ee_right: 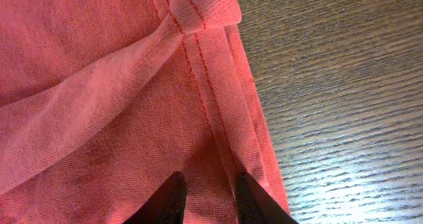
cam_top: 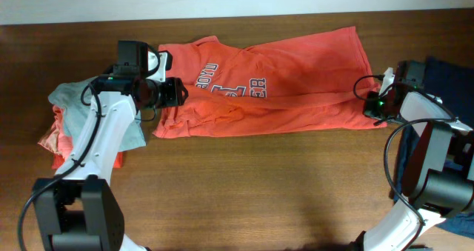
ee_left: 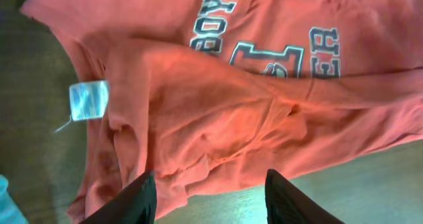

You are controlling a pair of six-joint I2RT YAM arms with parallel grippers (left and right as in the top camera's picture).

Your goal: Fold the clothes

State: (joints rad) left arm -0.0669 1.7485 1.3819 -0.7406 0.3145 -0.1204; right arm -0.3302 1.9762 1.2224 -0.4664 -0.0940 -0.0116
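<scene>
A coral-red T-shirt point(cam_top: 296, 73) with white lettering lies spread across the middle of the table, its lower part folded up in a loose band. My left gripper point(cam_top: 178, 92) hovers over its left edge. In the left wrist view this gripper point(ee_left: 210, 199) is open, with the rumpled shirt edge point(ee_left: 198, 151) and bare table between its fingers. My right gripper point(cam_top: 368, 103) is at the shirt's right edge. In the right wrist view it point(ee_right: 211, 196) is part open at the stitched hem point(ee_right: 218, 105).
A pale grey-blue shirt point(cam_top: 74, 103) lies on a pile of coral-red garments point(cam_top: 53, 141) at the far left. A dark navy garment point(cam_top: 452, 77) lies at the right edge. A white label point(ee_left: 89, 100) shows at the T-shirt's left edge. Bare wood point(cam_top: 259, 184) runs along the front.
</scene>
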